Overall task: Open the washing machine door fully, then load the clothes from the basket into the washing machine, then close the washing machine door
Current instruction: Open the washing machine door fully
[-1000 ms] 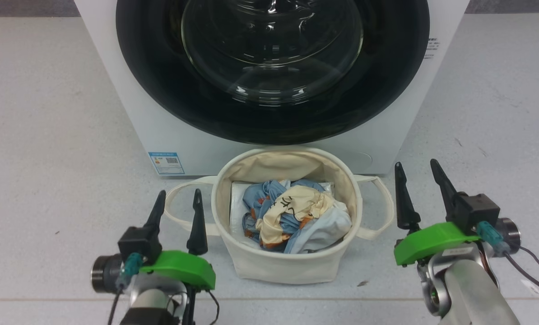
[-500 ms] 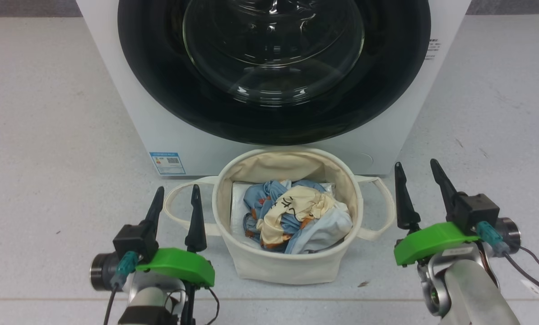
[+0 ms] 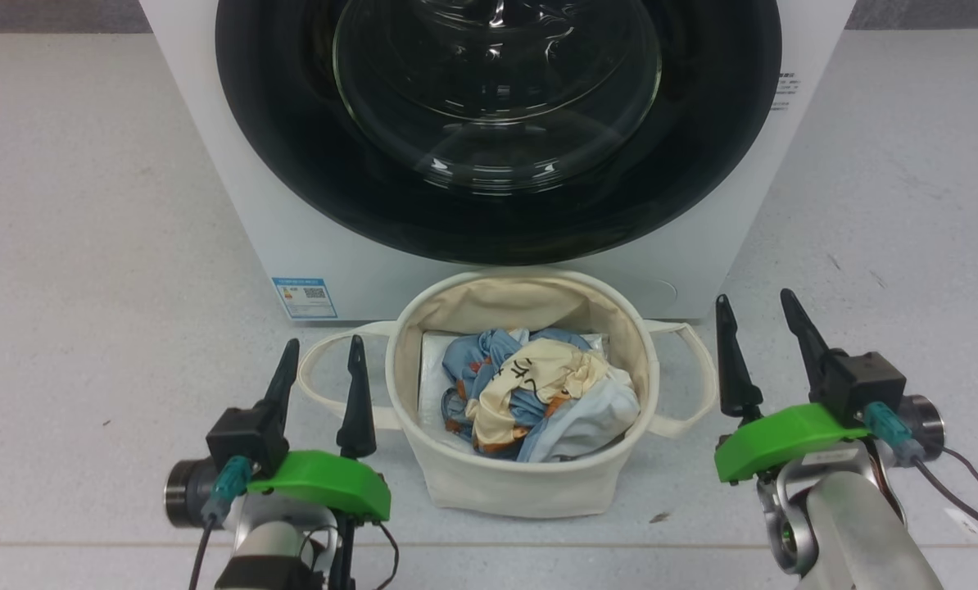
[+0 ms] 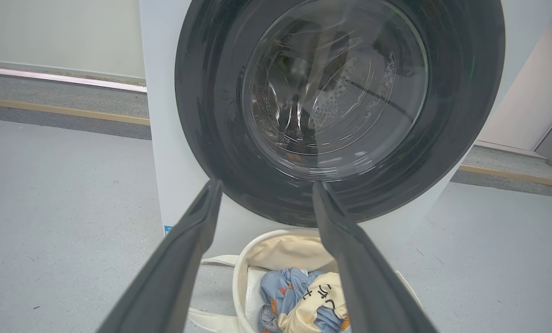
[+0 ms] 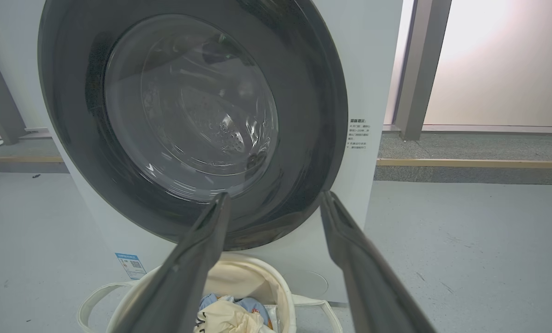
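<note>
Spread wide and holding nothing: left gripper (image 3: 325, 344) at 8 o'clock of the basket (image 3: 522, 492), right gripper (image 3: 753, 297) at 3 o'clock, both pointing toward 12. Heaped inside the basket, the clothes (image 3: 530, 393), blue, cream and pale. Directly at 12 o'clock, closed flat against the washing machine (image 3: 694, 262), the washing machine door (image 3: 292, 164), with the basket just beside its front.

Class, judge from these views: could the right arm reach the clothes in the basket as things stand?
Probably yes. The right gripper sits open beside the basket, whose top is uncovered; the clothes lie heaped inside with nothing over them.
</note>
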